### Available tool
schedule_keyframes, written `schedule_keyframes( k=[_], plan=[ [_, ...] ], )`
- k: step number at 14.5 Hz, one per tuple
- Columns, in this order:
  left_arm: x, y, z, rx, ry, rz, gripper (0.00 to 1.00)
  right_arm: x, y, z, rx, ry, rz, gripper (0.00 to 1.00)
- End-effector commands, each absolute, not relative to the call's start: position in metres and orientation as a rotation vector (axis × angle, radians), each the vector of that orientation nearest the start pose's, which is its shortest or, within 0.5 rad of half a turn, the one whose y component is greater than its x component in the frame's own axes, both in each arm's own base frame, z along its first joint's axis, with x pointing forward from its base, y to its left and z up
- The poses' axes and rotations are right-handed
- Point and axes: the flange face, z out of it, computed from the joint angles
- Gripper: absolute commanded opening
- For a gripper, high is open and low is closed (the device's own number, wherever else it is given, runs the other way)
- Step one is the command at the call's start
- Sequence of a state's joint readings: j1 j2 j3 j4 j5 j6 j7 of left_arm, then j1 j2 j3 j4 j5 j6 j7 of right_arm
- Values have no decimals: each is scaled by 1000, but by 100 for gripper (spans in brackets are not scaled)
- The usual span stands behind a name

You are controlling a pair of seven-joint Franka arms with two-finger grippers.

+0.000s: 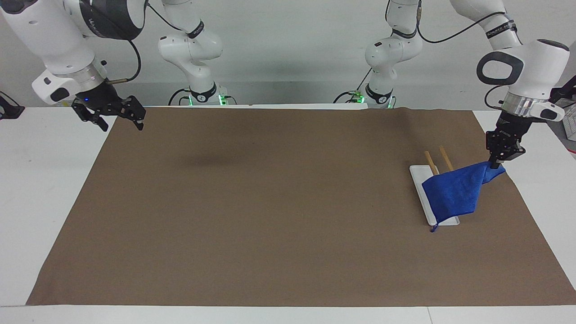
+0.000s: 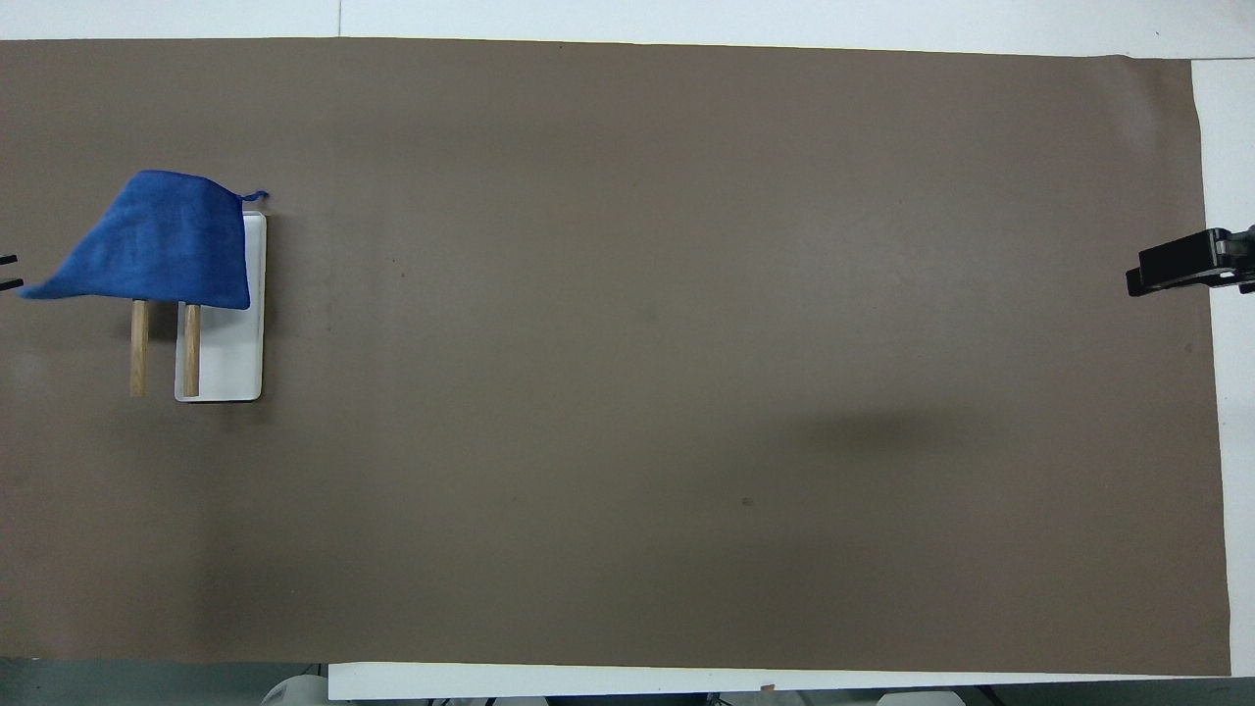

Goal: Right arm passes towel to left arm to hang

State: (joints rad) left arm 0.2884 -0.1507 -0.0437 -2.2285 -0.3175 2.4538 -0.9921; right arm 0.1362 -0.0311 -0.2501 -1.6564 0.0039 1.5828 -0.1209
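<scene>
The blue towel (image 1: 451, 193) lies draped over the two wooden bars (image 1: 445, 157) of a small rack with a white base (image 1: 417, 177) at the left arm's end of the table. One corner is stretched taut up to my left gripper (image 1: 496, 165), which is just opening to let it go well above the mat beside the rack. The towel's loop hangs at its low corner. In the overhead view the towel (image 2: 162, 245) covers the bars' (image 2: 139, 348) farther ends, and only the left gripper's tips (image 2: 6, 272) show. My right gripper (image 1: 120, 122) waits open and empty over the middle part of the mat's end edge; it also shows in the overhead view (image 2: 1177, 267).
A brown mat (image 1: 270, 202) covers most of the white table. The rack is the only thing standing on it. White table margin runs along both ends.
</scene>
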Motion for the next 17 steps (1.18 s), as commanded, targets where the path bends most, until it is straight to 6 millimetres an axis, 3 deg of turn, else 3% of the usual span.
schedule_keyframes(
  k=[1, 3, 5, 6, 9, 11, 14, 16, 17],
  plan=[
    [516, 129, 492, -2628, -2252, -429, 100, 540, -66, 604, -3141, 18, 74, 100],
    [525, 132, 513, -2649, -2197, -409, 100, 541, -66, 604, -3141, 18, 74, 100],
    [537, 123, 544, -2682, -1971, -401, 100, 541, -66, 604, -3141, 18, 74, 100],
    [546, 110, 556, -2715, -1834, -407, 100, 541, -66, 604, -3141, 18, 74, 100],
    [556, 36, 583, -2897, -1472, -338, 100, 538, -63, 612, -3131, 7, 51, 100],
    [548, -10, 598, -3006, -1141, -208, 100, 534, -62, 616, -3129, 4, 39, 100],
    [525, -61, 626, -3090, -577, 11, 100, 533, -63, 615, -3128, 6, 41, 100],
    [512, -73, 635, -3100, -326, 144, 100, 533, -63, 615, -3128, 6, 44, 100],
    [509, -75, 629, -3092, -231, 237, 100, 533, -63, 614, -3128, 6, 48, 100]
  ],
)
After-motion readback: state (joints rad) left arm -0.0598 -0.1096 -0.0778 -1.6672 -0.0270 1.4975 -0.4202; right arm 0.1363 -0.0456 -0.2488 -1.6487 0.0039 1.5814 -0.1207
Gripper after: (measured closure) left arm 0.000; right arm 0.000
